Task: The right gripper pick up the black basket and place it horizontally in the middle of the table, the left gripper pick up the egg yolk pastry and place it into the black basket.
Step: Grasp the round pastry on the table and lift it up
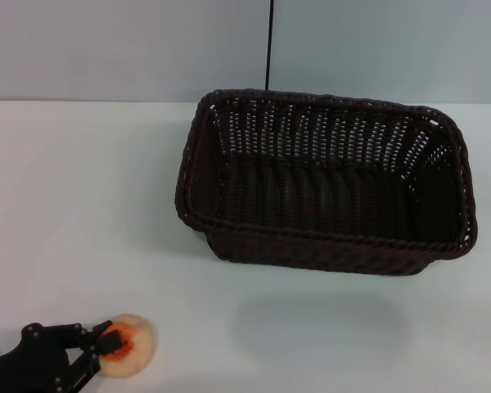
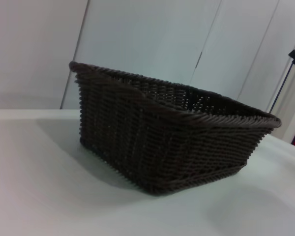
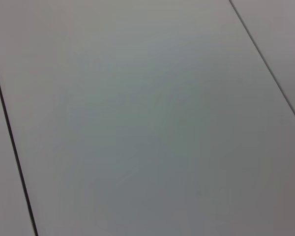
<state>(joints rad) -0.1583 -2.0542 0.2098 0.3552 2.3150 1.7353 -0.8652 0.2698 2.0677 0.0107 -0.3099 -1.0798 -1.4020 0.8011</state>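
The black basket [image 1: 327,184] stands upright and empty on the white table [image 1: 82,188], lengthwise across the middle to right of the head view. It also shows in the left wrist view [image 2: 172,142], seen from the side. The egg yolk pastry [image 1: 131,345] lies near the table's front left edge, orange patch up. My left gripper [image 1: 105,350] reaches in from the bottom left corner, its two fingers [image 1: 111,337] closed on the pastry's left side. The right gripper is out of view.
A thin black vertical seam [image 1: 269,45] runs down the grey wall behind the basket. The right wrist view shows only pale grey panels [image 3: 147,118] with dark seams. Bare tabletop lies between the pastry and the basket.
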